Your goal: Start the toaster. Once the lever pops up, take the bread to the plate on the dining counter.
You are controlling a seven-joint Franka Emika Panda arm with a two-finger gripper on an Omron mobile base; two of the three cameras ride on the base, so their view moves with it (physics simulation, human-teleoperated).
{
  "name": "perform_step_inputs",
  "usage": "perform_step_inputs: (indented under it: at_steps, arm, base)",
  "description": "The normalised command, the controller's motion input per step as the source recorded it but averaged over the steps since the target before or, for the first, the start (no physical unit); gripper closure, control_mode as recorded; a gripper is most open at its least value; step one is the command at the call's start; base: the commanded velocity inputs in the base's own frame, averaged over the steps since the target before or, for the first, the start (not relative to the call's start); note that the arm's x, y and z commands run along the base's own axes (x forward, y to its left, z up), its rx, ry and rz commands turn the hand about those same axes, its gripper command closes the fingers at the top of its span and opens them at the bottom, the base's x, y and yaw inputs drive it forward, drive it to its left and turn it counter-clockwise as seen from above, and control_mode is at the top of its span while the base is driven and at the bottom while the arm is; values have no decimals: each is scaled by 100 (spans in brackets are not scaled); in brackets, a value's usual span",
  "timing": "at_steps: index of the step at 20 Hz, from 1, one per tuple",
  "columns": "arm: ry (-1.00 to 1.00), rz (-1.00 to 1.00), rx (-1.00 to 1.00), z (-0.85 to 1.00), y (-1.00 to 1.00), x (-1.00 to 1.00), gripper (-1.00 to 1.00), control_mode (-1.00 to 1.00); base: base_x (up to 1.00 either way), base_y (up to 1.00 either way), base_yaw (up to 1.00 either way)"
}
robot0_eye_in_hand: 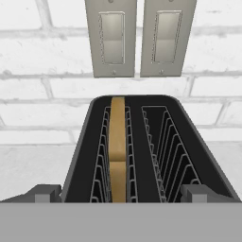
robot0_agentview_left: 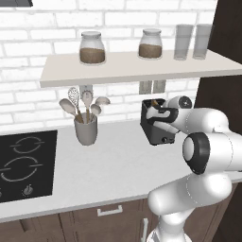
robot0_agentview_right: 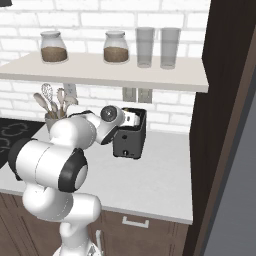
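While the fingers (robot0_eye_in_hand: 121,194) stand spread over the toaster (robot0_eye_in_hand: 151,142), the bread (robot0_eye_in_hand: 117,146) sits in its left slot.

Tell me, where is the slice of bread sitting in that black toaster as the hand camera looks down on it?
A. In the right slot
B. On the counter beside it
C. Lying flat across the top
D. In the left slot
D: the hand view shows the bread standing on edge in the toaster's left slot; the right slot holds only wire guides.
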Motion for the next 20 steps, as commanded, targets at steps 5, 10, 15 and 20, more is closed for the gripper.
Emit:
perform_step_inputs:
  at_steps: [5, 10, 15, 20]
  arm:
    - [0, 0, 0, 0, 0, 0, -100, -100]
    - [0, 0, 0, 0, 0, 0, -100, -100]
    - [0, 0, 0, 0, 0, 0, -100, -100]
    - [0, 0, 0, 0, 0, 0, -100, -100]
  base:
    - [0, 0, 0]
    - [0, 0, 0]
    - [0, 0, 0]
    - [0, 0, 0]
